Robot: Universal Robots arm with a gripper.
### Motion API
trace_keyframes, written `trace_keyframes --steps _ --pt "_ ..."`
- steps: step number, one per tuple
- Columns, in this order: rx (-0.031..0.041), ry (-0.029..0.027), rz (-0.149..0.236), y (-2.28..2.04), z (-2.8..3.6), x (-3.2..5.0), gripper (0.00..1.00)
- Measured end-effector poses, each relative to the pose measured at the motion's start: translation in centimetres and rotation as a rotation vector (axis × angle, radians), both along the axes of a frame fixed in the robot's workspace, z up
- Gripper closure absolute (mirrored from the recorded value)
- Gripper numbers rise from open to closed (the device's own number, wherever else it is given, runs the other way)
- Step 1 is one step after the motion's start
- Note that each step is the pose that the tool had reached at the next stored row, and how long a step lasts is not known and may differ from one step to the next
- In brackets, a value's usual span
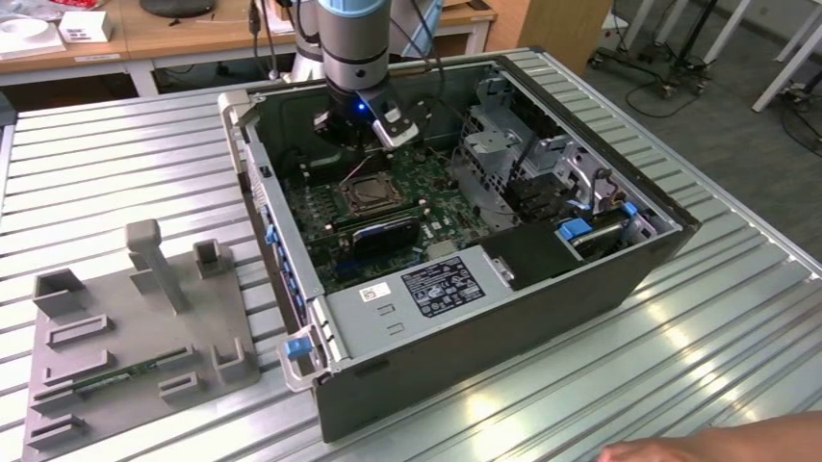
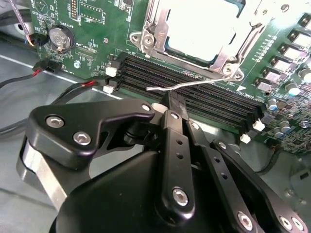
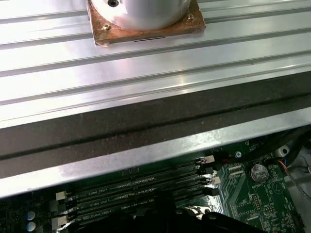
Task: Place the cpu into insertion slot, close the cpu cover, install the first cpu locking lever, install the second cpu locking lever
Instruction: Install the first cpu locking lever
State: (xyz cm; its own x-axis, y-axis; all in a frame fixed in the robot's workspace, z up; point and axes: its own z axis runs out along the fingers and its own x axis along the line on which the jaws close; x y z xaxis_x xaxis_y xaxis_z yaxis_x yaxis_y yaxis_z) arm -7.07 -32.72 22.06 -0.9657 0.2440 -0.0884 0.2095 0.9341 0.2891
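Judging the first locking lever (image 2: 194,85) my step in hand, I hold the claw (image 2: 171,99) pinched together just beside it, the cpu (image 2: 201,29) lying under its cpu cover (image 2: 154,36) just beyond; latching needs a steady push.

Ribbed metal table (image 1: 129,164) carries an open computer case (image 1: 514,327) and grey fixture tray (image 1: 115,332)

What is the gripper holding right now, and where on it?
Nothing. The gripper has its tip at the thin locking lever, near the lever's free end; it does not grip it.
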Motion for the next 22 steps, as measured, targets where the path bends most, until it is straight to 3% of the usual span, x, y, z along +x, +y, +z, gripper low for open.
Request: trace_keyframes --steps 5,14,22 --pt "-0.0001 -0.0023 0.0 0.0 0.0 -0.74 0.89" --pt "-0.0007 -0.0023 0.0 -0.56 0.0 -0.75 0.89" --pt "-0.0007 -0.0031 0.0 -0.66 -0.14 -0.74 0.89"
